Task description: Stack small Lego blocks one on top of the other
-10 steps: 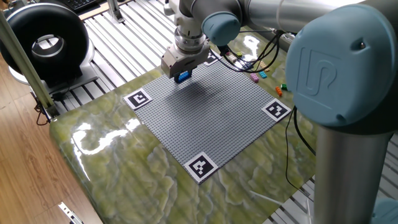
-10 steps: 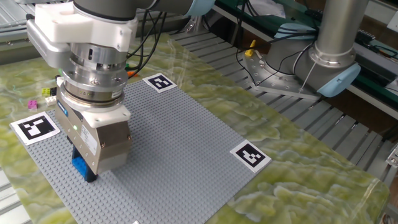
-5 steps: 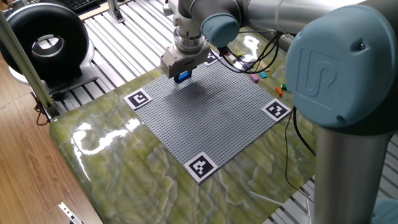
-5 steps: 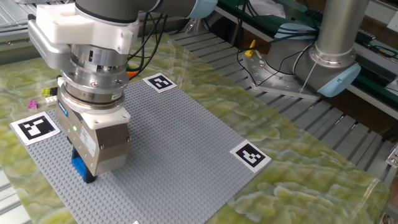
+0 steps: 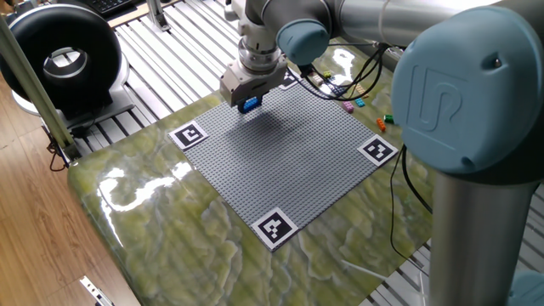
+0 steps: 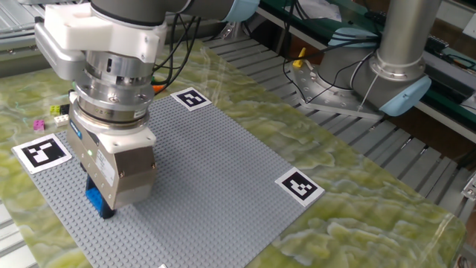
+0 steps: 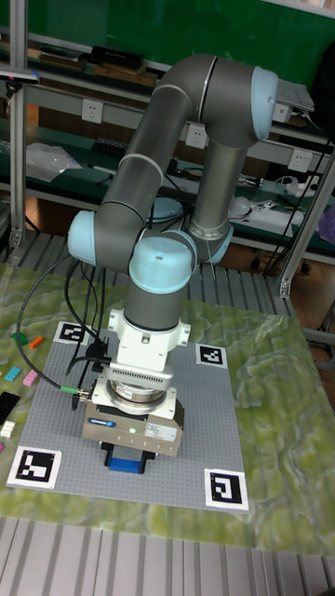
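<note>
A small blue Lego block (image 5: 249, 104) sits between the fingers of my gripper (image 5: 248, 103), which is shut on it. The block is at the back-left part of the grey studded baseplate (image 5: 280, 161). In the other fixed view the blue block (image 6: 96, 201) peeks out under the gripper body (image 6: 100, 206), low over the plate. I cannot tell whether it touches the studs. The tall fixed view shows the blue block (image 7: 124, 462) beneath the gripper (image 7: 126, 456). Loose small blocks lie off the plate: pink (image 6: 39, 124), yellow (image 6: 56, 110), orange (image 7: 35, 343), cyan (image 7: 13, 373).
Black-and-white marker tags (image 5: 189, 135) (image 5: 274, 228) (image 5: 377, 150) mark the baseplate's corners. More loose blocks (image 5: 353, 104) and cables lie beyond the far corner. A black round device (image 5: 61, 58) stands at the left. The arm's big blue-grey base (image 5: 476, 127) fills the right side.
</note>
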`<state>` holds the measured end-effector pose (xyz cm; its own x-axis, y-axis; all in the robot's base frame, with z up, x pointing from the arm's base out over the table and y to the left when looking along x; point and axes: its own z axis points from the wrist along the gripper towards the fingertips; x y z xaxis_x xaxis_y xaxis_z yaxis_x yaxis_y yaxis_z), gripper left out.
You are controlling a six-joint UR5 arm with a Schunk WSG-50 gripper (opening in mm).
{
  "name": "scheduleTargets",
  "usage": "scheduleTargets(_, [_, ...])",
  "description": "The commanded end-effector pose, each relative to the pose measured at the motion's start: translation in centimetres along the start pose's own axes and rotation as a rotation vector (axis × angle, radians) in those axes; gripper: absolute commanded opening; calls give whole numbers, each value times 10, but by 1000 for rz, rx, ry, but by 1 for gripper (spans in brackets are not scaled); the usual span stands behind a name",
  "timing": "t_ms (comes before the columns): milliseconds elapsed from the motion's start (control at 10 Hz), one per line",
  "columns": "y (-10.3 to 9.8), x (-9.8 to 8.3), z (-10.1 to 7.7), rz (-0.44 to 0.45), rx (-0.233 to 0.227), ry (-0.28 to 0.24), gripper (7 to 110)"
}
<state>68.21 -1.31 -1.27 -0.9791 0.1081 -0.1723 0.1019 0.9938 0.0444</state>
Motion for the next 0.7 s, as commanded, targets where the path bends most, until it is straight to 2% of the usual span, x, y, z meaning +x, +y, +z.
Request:
scheduleTargets(0, [1,-3,3,4,-33,-18,7])
scheduleTargets(300, [5,2,-6,15,-4,11,7])
scheduleTargets(500, [0,5,-5,-68,-11,26,7])
scheduleTargets(600, [1,4,0,-73,-18,22,22])
